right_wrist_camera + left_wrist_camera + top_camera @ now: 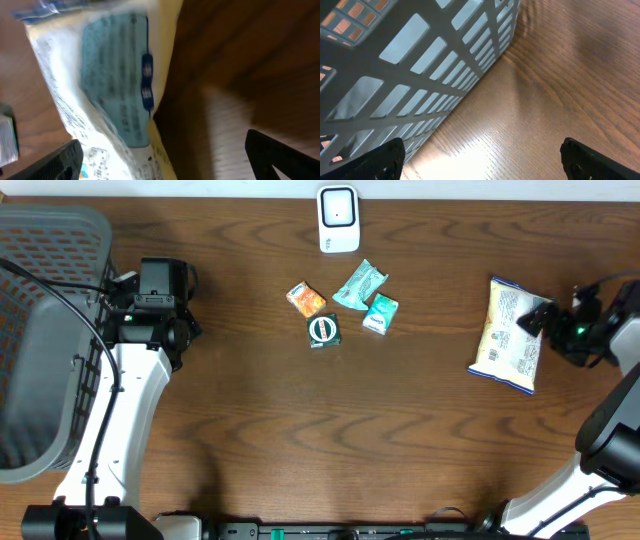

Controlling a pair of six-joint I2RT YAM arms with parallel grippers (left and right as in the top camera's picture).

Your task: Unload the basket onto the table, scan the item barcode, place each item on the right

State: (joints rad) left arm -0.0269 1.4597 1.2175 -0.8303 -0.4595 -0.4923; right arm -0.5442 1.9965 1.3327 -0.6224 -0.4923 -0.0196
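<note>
Dark wooden table [400, 430], three o'clock: empty, wide-spread right gripper [540, 320] should straddle the yellow-white plastic snack bag [505, 340] squarely before closing.

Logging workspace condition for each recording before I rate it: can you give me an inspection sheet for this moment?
Surface: brown wooden table, no spills seen.
Job's things: white scanner at the far edge; snack bag lying flat on the right; orange packet, teal packet, small teal-and-white packet and dark green item clustered in front of the scanner.
Clutter: grey basket on the left.
End effectors: left end effector open beside the basket, empty; right end effector open over the snack bag's edge, not closed on it.
Cables: black cable crossing the basket.
Surroundings: nothing seen.
</note>
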